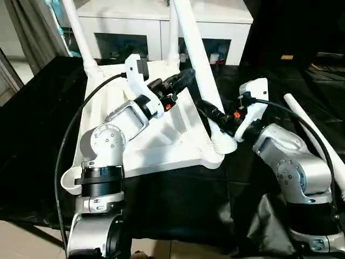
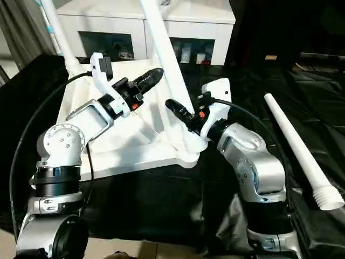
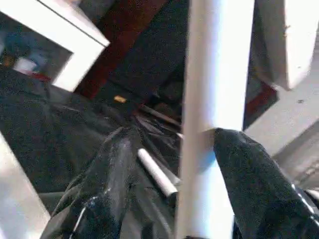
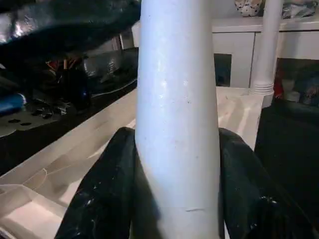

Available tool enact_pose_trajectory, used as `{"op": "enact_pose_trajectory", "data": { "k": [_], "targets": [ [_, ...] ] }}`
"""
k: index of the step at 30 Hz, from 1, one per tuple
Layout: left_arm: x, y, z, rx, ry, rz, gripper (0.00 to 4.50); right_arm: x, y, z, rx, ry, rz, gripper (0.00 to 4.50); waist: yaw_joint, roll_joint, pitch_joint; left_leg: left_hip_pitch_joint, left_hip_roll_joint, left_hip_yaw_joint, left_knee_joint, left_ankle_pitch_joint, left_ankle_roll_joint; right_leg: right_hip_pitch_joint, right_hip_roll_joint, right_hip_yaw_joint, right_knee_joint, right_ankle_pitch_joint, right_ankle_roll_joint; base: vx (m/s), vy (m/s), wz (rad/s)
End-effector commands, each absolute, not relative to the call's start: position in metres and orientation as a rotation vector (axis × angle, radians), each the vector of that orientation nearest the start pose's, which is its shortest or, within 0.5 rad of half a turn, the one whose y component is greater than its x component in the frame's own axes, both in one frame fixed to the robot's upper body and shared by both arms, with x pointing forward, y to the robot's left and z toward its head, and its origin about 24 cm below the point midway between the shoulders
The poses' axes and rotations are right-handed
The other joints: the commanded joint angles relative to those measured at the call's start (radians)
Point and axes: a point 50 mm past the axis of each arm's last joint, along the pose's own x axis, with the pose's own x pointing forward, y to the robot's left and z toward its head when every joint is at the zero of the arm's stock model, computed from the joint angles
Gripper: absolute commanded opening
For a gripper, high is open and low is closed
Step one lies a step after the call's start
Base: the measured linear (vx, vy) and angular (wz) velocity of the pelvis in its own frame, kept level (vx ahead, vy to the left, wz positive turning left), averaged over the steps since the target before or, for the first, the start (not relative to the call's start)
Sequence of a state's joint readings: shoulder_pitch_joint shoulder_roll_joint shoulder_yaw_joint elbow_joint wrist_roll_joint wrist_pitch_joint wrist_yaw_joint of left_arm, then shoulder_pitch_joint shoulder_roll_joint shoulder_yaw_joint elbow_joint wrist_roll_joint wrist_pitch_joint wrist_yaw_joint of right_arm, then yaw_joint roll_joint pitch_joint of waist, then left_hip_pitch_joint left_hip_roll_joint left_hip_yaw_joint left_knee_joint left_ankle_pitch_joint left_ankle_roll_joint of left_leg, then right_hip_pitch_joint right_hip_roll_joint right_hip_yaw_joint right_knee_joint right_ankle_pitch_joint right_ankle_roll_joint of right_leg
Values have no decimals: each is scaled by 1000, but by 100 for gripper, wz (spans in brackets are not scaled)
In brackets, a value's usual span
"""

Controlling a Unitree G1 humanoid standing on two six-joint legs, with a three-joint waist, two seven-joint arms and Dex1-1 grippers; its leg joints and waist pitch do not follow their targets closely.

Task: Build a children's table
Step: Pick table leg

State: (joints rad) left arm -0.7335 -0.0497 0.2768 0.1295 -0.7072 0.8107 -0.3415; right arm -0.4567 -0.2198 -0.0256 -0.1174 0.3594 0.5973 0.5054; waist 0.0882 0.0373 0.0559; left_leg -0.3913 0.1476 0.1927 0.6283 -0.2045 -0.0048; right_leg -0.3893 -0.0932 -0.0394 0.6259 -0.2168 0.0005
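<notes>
The children's table top lies upside down on black cloth, its ribbed underside facing up. A white leg is held over the near right corner socket, leaning slightly. My right gripper is shut on this leg just above its ribbed end, and both fingers press its sides in the right wrist view. Higher up, my left gripper straddles the same leg and is open. In the left wrist view one finger touches the leg and the other finger stands apart from it.
Two more legs stand in the far corner sockets. A loose leg lies on the black cloth to my right. A white cabinet with glass doors stands behind the table top. Cables loop over my left forearm.
</notes>
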Motion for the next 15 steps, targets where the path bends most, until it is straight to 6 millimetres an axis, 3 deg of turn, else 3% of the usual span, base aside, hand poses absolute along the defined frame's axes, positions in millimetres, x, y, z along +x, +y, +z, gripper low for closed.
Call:
{"op": "enact_pose_trajectory", "data": {
  "k": [1, 8, 13, 15],
  "targets": [
    [336, 73, 187, -725, 83, -864, 289, 305, -116, 149, 77, 9, 747, 180, -1, -12, -70, 22, 70, -35, -80, -54, 47, 43, -57, 36, -60, 12, -247, 0, 0, 0],
    [333, 69, 188, -732, 83, -895, 289, 302, -109, 146, 74, 24, 789, 180, 0, -13, -67, 21, 71, -35, -82, -69, 41, 44, -59, 38, -63, -8, -237, 0, 0, 0],
    [334, 70, 185, -721, 95, -886, 247, 297, -101, 144, 58, 35, 840, 180, -1, -13, -67, 21, 71, -36, -82, -65, 40, 45, -59, 38, -62, 5, -229, 0, 0, 0],
    [333, 70, 184, -715, 99, -886, 208, 295, -98, 142, 44, 44, 856, 180, -1, -11, -68, 22, 71, -37, -82, -64, 39, 44, -58, 38, -62, 6, -230, 0, 0, 0]
  ]
}}
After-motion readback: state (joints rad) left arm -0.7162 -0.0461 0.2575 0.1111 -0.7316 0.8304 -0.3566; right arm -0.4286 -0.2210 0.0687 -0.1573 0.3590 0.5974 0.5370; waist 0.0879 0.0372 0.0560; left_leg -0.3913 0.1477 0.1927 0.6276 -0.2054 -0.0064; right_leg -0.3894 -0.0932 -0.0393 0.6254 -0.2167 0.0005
